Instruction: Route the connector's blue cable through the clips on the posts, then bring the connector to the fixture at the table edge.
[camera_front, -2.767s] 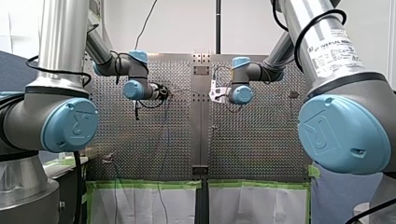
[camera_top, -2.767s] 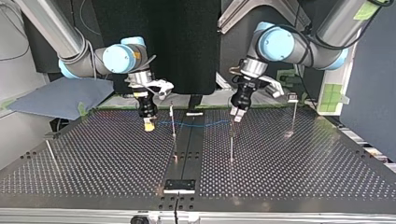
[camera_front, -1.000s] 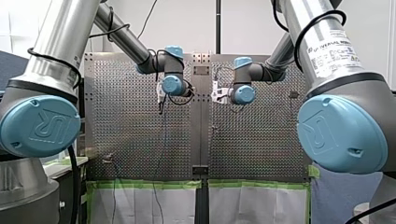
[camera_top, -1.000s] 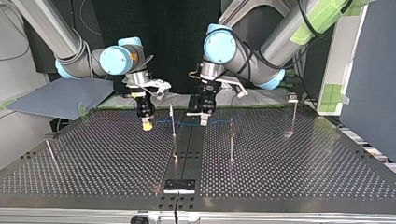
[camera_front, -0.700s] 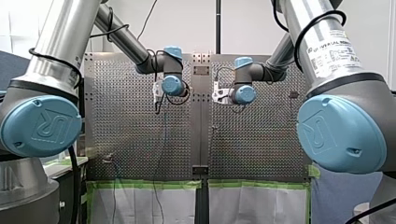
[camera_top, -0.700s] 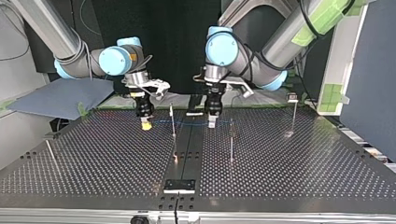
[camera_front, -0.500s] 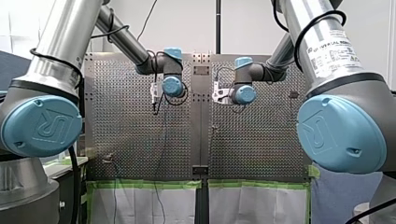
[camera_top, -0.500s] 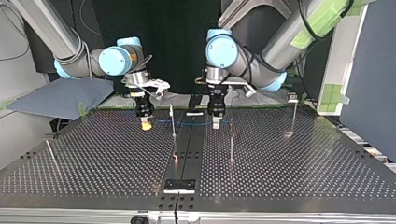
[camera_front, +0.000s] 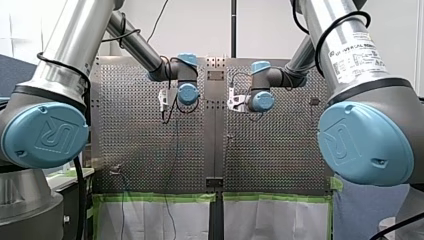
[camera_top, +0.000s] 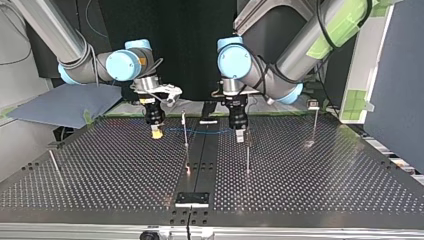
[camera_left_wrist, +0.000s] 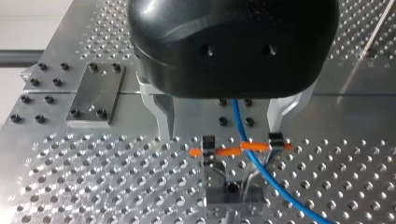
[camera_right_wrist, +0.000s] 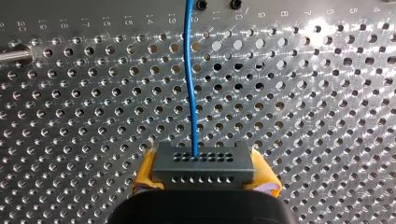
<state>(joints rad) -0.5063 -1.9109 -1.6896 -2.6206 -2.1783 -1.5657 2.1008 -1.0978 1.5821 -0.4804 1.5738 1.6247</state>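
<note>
Routing step in hand — connector (camera_right_wrist: 203, 165) clamped in right jaws, blue cable (camera_right_wrist: 188, 70) run between wide-open left jaws at post clip (camera_left_wrist: 229, 189). Cable already lies in clip.

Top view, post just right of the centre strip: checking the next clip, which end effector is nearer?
Left. My left end effector hangs beside that post; my right end effector is apart, beyond the neighbouring post.

I see a tabletop (camera_right_wrist: 303, 93) of bright perforated metal, blue cable (camera_right_wrist: 189, 70) smooth glossy plastic, connector (camera_right_wrist: 203, 165) matt dark plastic, my right gripper (camera_right_wrist: 204, 179) with matt yellow pads (camera_right_wrist: 145, 173), my left gripper (camera_left_wrist: 223, 133) glossy black shell, fingers (camera_left_wrist: 164, 114) bare dull metal
</note>
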